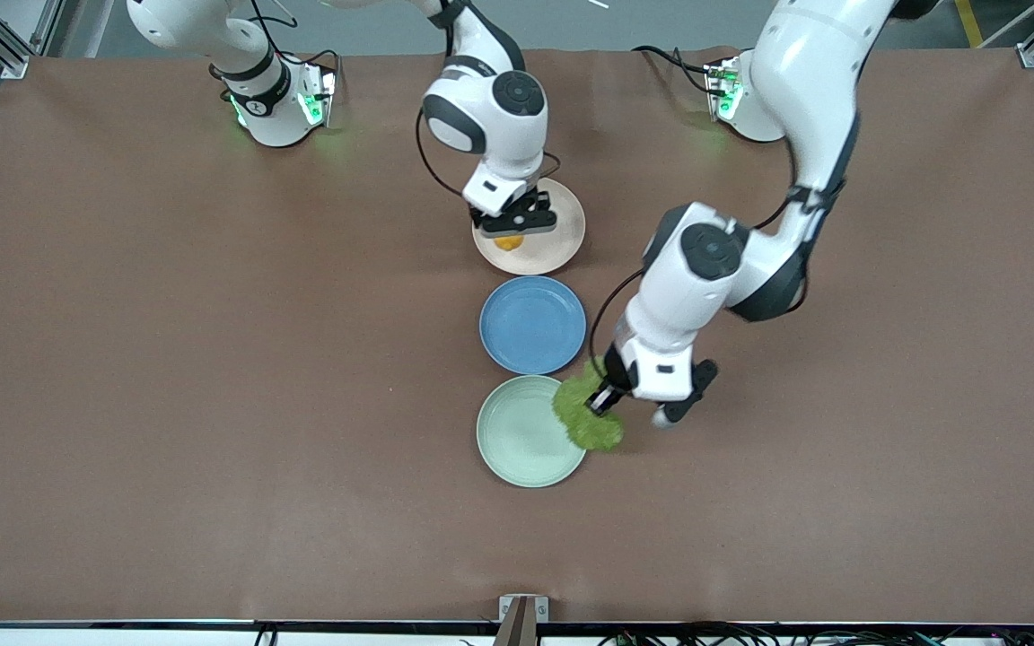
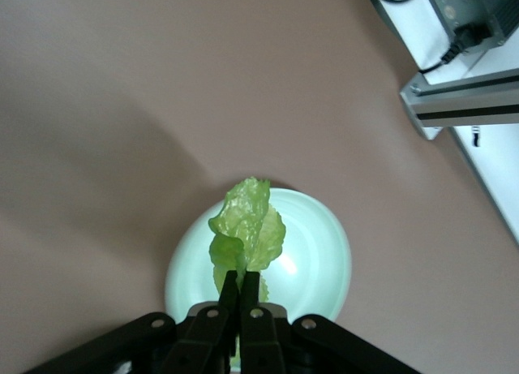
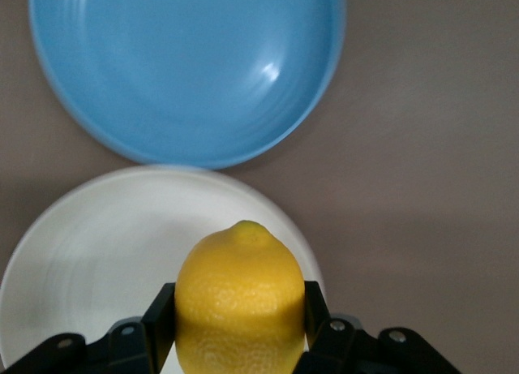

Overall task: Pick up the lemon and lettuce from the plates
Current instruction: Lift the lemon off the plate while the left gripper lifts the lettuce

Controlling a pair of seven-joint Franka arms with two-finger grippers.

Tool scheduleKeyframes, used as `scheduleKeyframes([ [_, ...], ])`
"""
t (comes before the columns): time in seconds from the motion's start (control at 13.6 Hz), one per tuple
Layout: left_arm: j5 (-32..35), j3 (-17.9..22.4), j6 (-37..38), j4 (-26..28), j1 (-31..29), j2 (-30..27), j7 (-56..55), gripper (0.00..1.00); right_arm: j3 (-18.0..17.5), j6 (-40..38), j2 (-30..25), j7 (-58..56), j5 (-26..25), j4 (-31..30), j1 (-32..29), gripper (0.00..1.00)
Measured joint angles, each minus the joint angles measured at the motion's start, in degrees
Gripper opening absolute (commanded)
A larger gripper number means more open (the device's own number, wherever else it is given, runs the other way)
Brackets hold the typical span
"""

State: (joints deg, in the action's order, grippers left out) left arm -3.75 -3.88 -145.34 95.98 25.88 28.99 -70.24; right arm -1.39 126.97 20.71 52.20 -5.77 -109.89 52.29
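Note:
My right gripper [image 1: 510, 235] is shut on the lemon [image 1: 508, 241], yellow and oval, over the beige-pink plate [image 1: 553, 247]. In the right wrist view the lemon [image 3: 240, 305] fills the space between the fingers [image 3: 159, 317], with the plate [image 3: 97, 252] below it. My left gripper [image 1: 605, 401] is shut on the lettuce [image 1: 584, 414], a crinkly green leaf, over the rim of the mint green plate [image 1: 517, 435] at the side toward the left arm's end. In the left wrist view the lettuce [image 2: 247, 228] hangs from the closed gripper [image 2: 242, 286] above the mint plate [image 2: 312, 264].
A blue plate [image 1: 532, 324] lies between the two other plates; it also shows in the right wrist view [image 3: 186, 66]. All three stand in a row at the middle of the brown table [image 1: 167, 359]. The table's edge and a metal frame [image 2: 462, 98] show in the left wrist view.

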Motion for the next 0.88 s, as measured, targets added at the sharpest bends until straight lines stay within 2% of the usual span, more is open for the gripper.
scheduleKeyframes([
  [0.22, 0.01, -0.15, 0.39, 17.14, -4.7, -11.03, 12.64, 0.01, 0.35, -8.03, -7.41, -2.6, -0.01, 0.19, -12.5, 0.0],
  [0.37, 0.01, -0.2, 0.32, 25.87, -8.1, -14.8, 21.3, 0.01, 0.52, -8.8, -8.32, -9.6, 0.01, -0.71, -21.91, 0.0],
  [0.51, 0.01, -0.19, 0.03, 31.03, -11.4, -15.62, 28.79, 0.01, 0.59, -7.47, -7.52, -16.63, 0.33, -1.65, -31.32, 0.0],
  [0.66, 0.01, -0.2, -0.4, 34.13, -14.28, -15.53, 34.41, 0.01, 0.56, -3.82, -6.23, -24.28, 2.85, -3.07, -39.78, 0.0],
  [0.88, 0.02, -0.2, -0.62, 36.47, -17.84, -15.18, 41.81, 0.02, 0.5, 0.79, -2.84, -31.51, 4.46, -4.14, -46.32, 0.0],
])
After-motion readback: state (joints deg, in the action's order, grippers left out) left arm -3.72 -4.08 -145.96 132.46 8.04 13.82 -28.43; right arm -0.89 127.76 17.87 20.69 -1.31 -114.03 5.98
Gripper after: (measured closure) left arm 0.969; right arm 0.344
